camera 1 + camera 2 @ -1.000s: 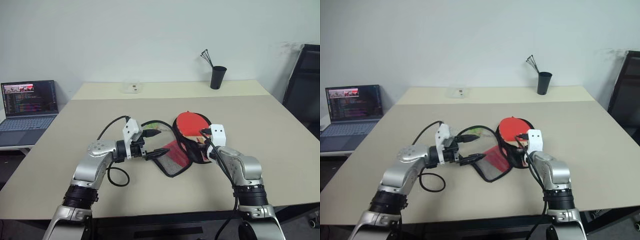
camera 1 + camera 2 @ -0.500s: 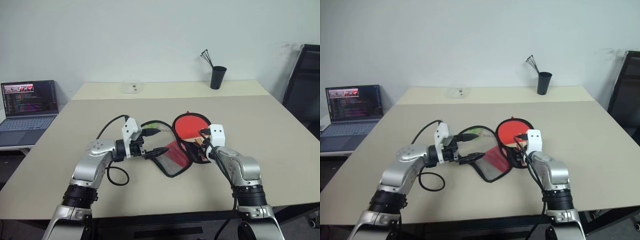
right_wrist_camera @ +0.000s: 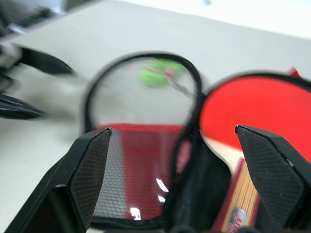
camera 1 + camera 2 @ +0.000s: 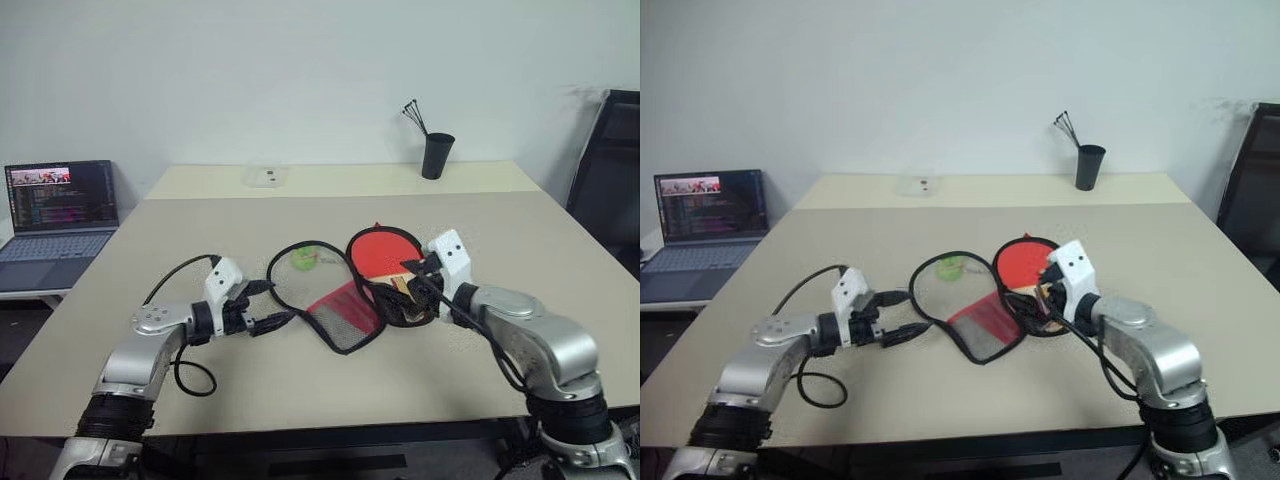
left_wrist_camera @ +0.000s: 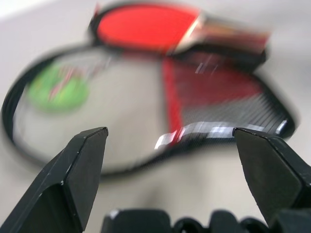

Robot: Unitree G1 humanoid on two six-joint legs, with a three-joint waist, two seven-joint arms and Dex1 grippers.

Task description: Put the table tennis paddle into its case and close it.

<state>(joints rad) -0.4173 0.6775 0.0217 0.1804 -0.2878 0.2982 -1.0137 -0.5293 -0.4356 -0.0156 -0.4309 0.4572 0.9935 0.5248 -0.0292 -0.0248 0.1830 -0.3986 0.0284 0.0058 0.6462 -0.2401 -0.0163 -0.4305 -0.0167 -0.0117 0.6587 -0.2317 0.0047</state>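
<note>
The right end effector (image 4: 424,268) had let go of the table tennis paddle (image 4: 385,250) and lifted back, fingers wide. The paddle lay on the surface (image 4: 560,300), partly inside the open case (image 4: 345,312). The left end effector (image 4: 268,305), also wide, had withdrawn leftward; zipping remained.

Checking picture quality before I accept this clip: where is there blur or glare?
Left wrist view: the paddle and the case are smeared and soft, with a white glare streak on the case's edge. Right wrist view: the same softness, small glints on the mesh, the green tag blurred. Head views: evenly lit, the table sharp.
</note>
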